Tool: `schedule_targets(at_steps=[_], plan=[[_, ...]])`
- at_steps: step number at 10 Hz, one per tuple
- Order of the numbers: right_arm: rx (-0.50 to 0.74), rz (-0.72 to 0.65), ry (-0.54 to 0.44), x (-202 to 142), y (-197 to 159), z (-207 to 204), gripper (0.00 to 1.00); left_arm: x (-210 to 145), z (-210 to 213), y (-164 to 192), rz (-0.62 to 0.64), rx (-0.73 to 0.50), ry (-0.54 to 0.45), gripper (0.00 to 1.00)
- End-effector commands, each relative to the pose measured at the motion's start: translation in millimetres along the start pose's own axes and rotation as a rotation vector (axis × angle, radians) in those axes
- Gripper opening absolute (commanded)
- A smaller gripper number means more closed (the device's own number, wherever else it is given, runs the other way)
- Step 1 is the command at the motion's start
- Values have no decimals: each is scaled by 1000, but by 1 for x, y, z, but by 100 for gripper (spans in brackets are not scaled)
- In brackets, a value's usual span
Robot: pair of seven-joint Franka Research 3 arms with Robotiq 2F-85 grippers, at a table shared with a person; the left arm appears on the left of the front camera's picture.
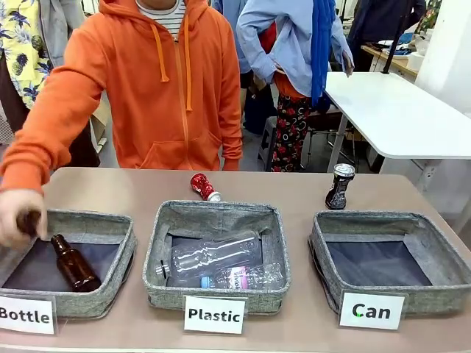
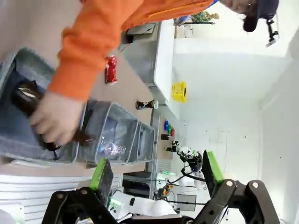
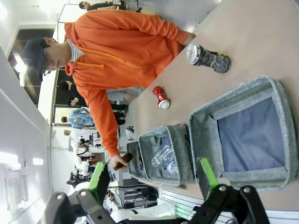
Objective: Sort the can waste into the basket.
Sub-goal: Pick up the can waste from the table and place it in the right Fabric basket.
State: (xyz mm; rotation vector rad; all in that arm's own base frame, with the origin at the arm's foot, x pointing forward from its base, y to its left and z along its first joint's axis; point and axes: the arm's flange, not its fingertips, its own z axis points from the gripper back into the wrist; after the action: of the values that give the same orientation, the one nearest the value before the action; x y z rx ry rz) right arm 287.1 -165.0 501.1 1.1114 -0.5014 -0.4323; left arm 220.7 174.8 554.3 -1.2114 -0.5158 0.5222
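Two cans wait on the tabletop (image 1: 294, 193), neither yet in the Can basket (image 1: 434, 298).

Front view: the dark can (image 1: 339, 186) stands upright just beyond the basket's far rim, at 11 o'clock from its middle. The red can (image 1: 205, 187) lies on its side farther off, at 10 o'clock. At 9 o'clock a person's hand (image 1: 18, 217), blurred, holds a brown bottle whose body is mostly hidden.

The dark can looks like the nearer pick for the right arm. Best to come straight down, pinch its crushed waist, then lift clear of the rim before letting go.

Left wrist view: the left tool (image 2: 156, 170) has its jaws apart and empty. Both cans are too small to read.

Right wrist view: the right tool (image 3: 152, 177) is also spread wide, holding nothing. The dark can (image 3: 208, 57) sits at 1 o'clock. A green pad covers part of the basket's (image 3: 203, 140) corner.
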Motion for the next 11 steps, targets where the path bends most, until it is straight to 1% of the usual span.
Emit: schedule_targets(at_steps=[1,2,3,5,7,8,9,10,11], plan=[[32,26,-13,0,0,-2,100,-22,-2,11,-120,-115,-188,100],[32,26,-13,0,0,-2,100,-23,0,15,-136,-205,-303,100],[32,26,-13,0,0,-2,100,-27,1,17,-175,-218,-310,100],[32,26,-13,0,0,-2,100,-21,-1,19,-165,-208,-275,100],[32,26,-13,0,0,-2,100,-20,-2,18,-179,-207,-265,100],[32,26,-13,0,0,-2,100,-12,-5,17,-178,-195,-243,100],[32,26,-13,0,0,-2,100,-3,-12,11,-194,-168,-200,100],[32,26,-13,0,0,-2,100,0,-18,5,-177,-132,-176,100],[32,26,-13,0,0,-2,100,12,-28,-6,-137,-46,-133,100]])
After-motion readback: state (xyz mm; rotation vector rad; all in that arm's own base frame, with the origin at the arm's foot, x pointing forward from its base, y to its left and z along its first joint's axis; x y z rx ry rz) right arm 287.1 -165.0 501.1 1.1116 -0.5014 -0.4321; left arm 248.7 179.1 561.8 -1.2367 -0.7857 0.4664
